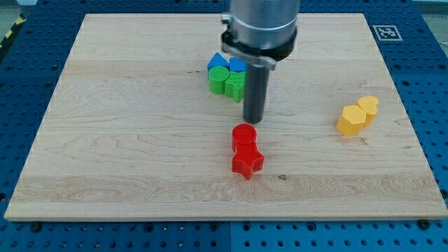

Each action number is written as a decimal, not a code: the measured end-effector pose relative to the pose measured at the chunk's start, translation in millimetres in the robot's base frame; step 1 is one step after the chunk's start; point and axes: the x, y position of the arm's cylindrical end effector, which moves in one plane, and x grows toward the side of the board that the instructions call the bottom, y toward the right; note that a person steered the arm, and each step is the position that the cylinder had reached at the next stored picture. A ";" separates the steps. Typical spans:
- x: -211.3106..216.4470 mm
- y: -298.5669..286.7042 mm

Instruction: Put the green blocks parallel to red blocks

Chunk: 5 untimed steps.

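Pale wooden board (126, 140) on blue perforated table. My tip (253, 121), a bare rod with no jaws to open or close, stands just right of two green blocks (227, 82), above the red cylinder (243, 137) and red star-shaped block (246, 162). Blue blocks (226, 64) touch the greens.

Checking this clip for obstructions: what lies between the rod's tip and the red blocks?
Nothing. In the camera view, my tip sits just above the red blocks, with only a thin strip of bare wooden board between them.
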 end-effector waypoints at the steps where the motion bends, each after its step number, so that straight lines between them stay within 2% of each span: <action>1: -21.2 40.9; 2: -44.4 40.6; 3: -58.3 -2.4; 5: -51.4 -117.6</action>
